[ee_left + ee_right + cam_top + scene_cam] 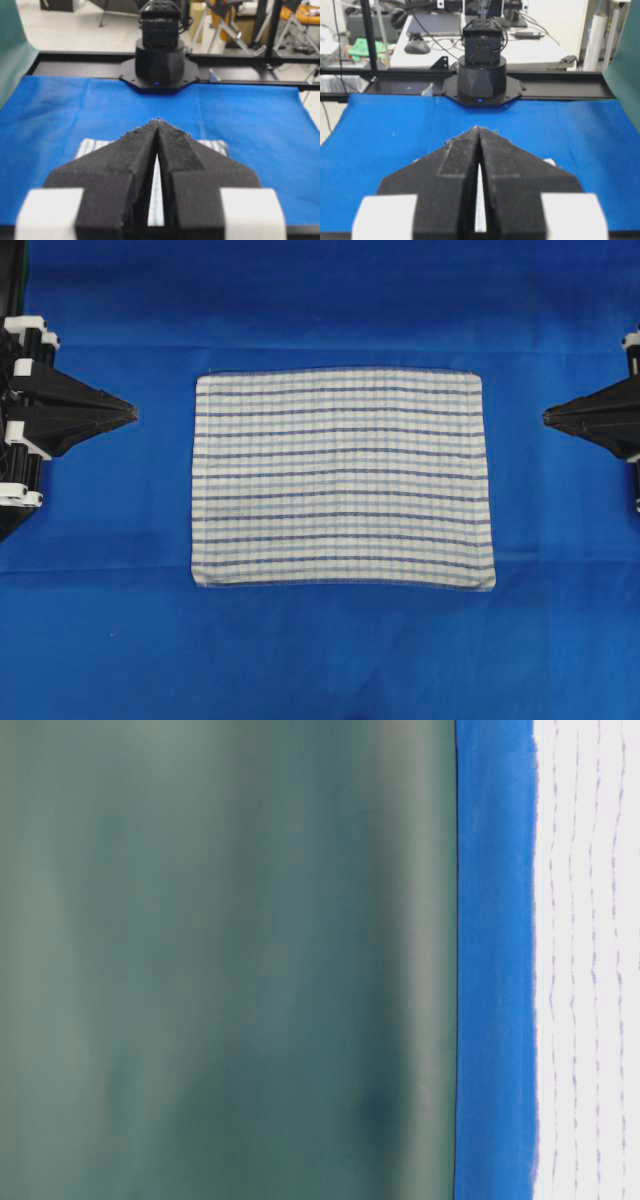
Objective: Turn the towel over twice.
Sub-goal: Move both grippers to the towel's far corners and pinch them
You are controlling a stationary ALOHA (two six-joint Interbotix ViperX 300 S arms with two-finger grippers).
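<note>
The white woven towel with dark and light blue stripes (343, 478) lies flat on the plain blue sheet (320, 660), midway between the two grippers and well apart from both. The black foam-padded left gripper (134, 413) is pinched closed with nothing in it, and the right gripper (546, 418) is the same. In both wrist views the jaws cover most of the towel, and the table-level view is blurry, with the towel cut off at the frame edge.

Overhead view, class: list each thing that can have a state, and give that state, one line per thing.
Rectangular white woven towel with blue stripes: spread flat, unfolded, untouched.
Plain blue sheet: laid smooth under the towel.
Left gripper: shut, empty, clear of the towel.
Right gripper: shut, empty, clear of the towel.
</note>
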